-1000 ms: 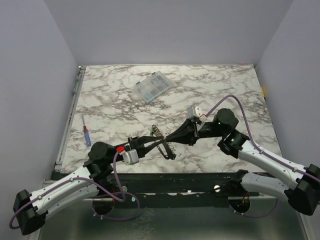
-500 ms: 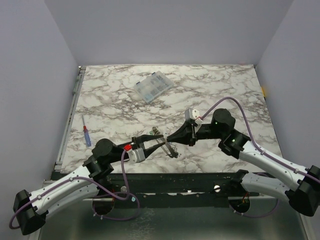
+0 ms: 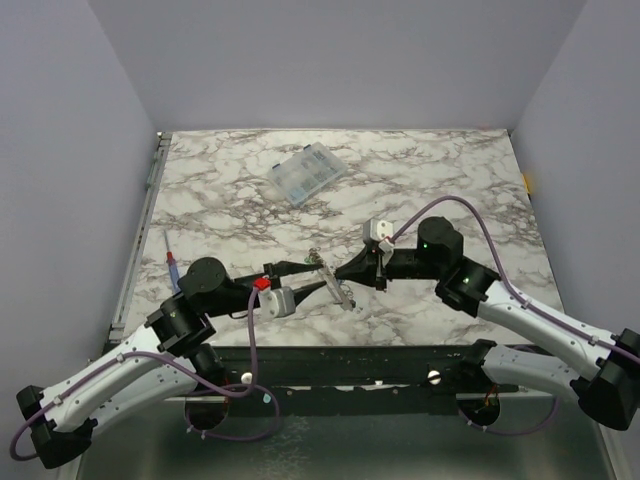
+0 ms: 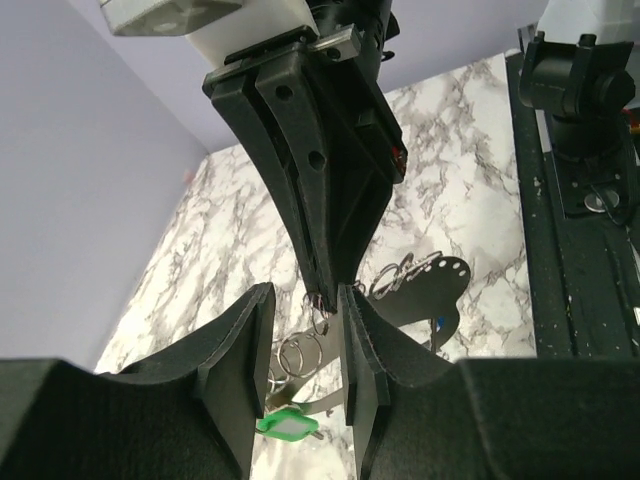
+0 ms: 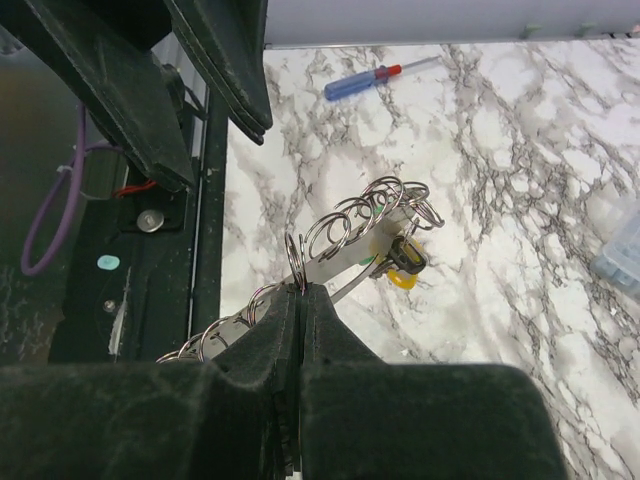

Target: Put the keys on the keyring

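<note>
The keyring [image 5: 350, 255] is a pale grey flat strip carrying several wire split rings. It hangs above the marble table, and its shadow falls on the table [image 4: 430, 290]. My right gripper [image 5: 300, 290] is shut on one split ring of it. A yellow-headed key [image 5: 402, 279] and a dark piece hang near the strip's far end. A green-headed key [image 4: 288, 422] hangs under the strip. My left gripper [image 4: 305, 300] is open, with its jaws on either side of the rings [image 4: 300, 355] and not gripping. In the top view the two grippers meet at the keyring [image 3: 335, 285].
A red-and-blue screwdriver [image 3: 174, 270] lies at the table's left side. A clear compartment box [image 3: 307, 173] sits at the back centre. The black base rail [image 3: 400, 355] runs along the near table edge, just below the grippers.
My left arm has turned a little, its gripper staying around the keyring. My right gripper has moved down a little with the ring.
</note>
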`<move>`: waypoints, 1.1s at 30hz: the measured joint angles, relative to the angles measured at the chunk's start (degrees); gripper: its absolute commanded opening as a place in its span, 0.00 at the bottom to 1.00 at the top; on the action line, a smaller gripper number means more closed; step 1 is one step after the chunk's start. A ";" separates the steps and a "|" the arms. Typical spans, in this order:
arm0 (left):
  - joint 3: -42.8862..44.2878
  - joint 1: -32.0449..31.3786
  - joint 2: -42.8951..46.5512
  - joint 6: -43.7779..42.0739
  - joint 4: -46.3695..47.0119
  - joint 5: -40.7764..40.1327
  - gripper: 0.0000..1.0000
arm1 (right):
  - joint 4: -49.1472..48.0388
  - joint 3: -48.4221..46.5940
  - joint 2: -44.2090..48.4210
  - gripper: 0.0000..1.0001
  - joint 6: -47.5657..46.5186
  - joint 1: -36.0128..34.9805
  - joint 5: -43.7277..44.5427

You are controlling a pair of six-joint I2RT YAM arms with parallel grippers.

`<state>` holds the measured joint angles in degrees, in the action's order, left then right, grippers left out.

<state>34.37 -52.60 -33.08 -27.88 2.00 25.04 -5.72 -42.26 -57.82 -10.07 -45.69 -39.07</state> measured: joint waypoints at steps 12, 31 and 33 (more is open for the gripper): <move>14.67 0.00 -13.14 -6.58 -20.59 3.06 0.36 | 3.28 -0.81 -1.49 0.01 -3.52 -4.83 6.84; 21.05 0.02 -19.10 -8.17 -31.65 3.80 0.62 | 5.53 -0.81 -1.49 0.01 -5.05 -8.37 12.09; 21.05 0.02 -19.41 -8.20 -31.71 3.82 0.63 | 5.60 -0.81 -1.44 0.01 -5.07 -8.63 12.39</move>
<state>55.42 -52.58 -52.49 -36.07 -29.71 28.86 -0.12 -43.07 -59.27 -15.14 -54.33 -26.68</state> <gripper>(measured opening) 0.606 0.016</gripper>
